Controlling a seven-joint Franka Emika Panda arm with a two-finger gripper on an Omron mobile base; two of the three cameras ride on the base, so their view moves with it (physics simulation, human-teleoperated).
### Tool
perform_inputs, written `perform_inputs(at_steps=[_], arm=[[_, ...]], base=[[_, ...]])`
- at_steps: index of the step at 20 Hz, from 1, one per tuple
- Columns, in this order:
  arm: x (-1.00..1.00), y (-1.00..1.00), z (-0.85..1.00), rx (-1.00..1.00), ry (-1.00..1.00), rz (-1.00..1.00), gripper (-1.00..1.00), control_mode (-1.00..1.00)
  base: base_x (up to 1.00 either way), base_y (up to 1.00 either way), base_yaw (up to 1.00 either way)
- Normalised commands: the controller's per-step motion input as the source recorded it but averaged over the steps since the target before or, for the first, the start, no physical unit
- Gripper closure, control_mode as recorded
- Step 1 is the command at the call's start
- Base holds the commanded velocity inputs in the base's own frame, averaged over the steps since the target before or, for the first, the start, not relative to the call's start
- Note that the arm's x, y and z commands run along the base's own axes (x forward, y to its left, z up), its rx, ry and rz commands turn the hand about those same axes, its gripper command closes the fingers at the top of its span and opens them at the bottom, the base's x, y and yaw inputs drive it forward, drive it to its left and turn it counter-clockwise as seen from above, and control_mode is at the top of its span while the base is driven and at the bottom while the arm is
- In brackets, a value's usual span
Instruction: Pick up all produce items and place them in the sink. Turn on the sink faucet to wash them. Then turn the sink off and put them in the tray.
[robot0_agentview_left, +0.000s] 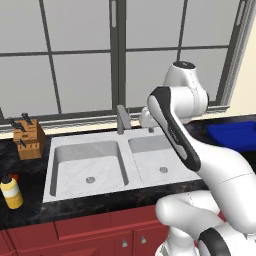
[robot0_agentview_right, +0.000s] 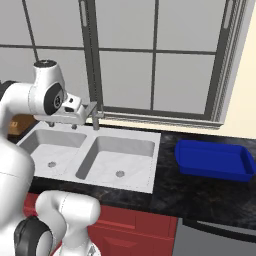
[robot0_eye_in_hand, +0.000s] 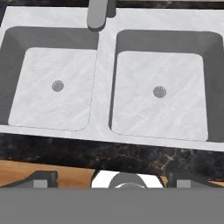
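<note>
Fingers (robot0_eye_in_hand: 43, 178) spread as wide as they go, one tip at each bottom corner of the hand view, holding nothing, touching nothing. Hanging above the sink (robot0_eye_in_hand: 103, 87), looking down on both pale basins, each with a round drain. Sink's long axis running along the black marbled bench (robot0_agentview_left: 30, 167), parallel to the window. Sink faucet (robot0_agentview_left: 122, 119) upright behind the divider between basins. Tray (robot0_agentview_right: 215, 160) on the bench well right of the sink, long side likewise along the bench.
</note>
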Motion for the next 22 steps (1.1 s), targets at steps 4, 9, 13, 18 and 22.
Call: perform_inputs(at_steps=[4,9,13,18,22], arm=[[-0.18,0.03,0.00,0.00,0.00,0.00,-1.00,1.00],[0.00,0.00,0.00,0.00,0.00,0.00,-1.00,1.00],[0.00,0.00,0.00,0.00,0.00,0.00,-1.00,1.00],[0.00,0.00,0.00,0.00,0.00,0.00,-1.00,1.00],[0.00,0.00,0.00,0.00,0.00,0.00,-1.00,1.00]], base=[[-0.13,0.20,0.00],[-0.15,0.76,0.00],[-0.06,0.65,0.00],[0.00,0.54,0.00],[0.00,0.54,0.00]])
